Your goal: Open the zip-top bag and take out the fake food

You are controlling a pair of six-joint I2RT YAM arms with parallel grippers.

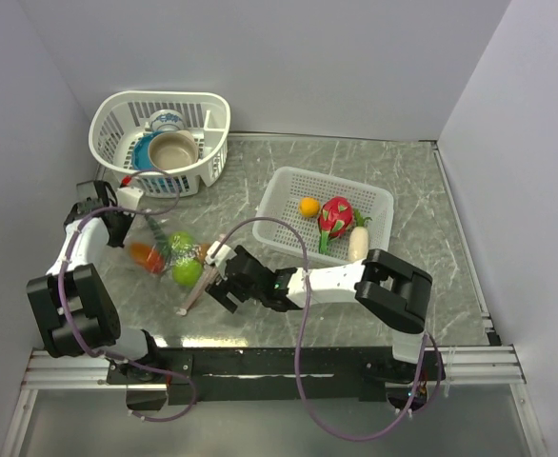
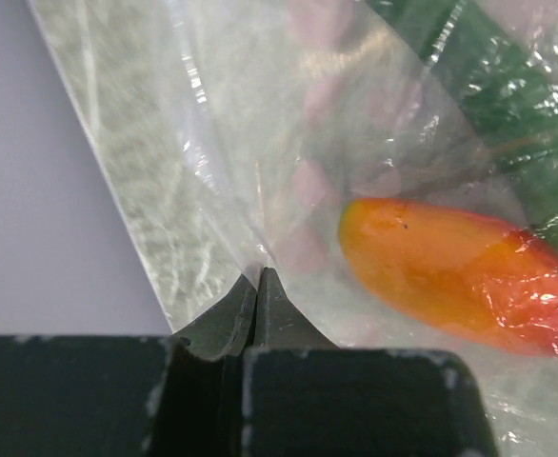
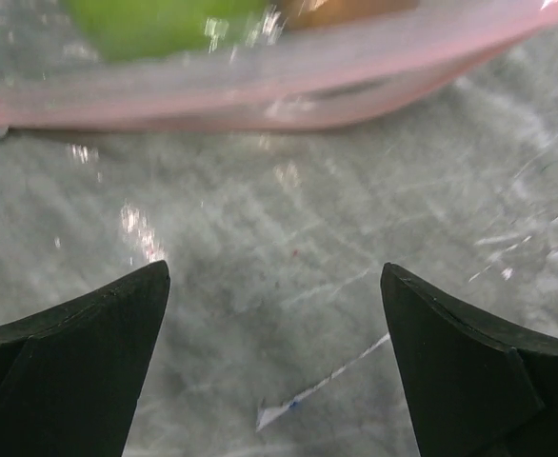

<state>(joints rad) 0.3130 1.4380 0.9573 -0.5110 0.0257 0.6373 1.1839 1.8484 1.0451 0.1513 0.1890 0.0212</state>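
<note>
The clear zip-top bag lies on the table at the left, and its pale pink zipper strip faces the right arm. Inside it are a red-orange fruit, two green round fruits and a green cucumber. My left gripper is shut on the bag's far edge; the left wrist view shows its tips pinching the plastic beside the red-orange fruit. My right gripper is open and empty just short of the zipper strip, above bare table.
A white mesh basket at the right holds an orange, a dragon fruit and a white oblong. A second basket at the back left holds bowls and a cup. Walls close in on both sides.
</note>
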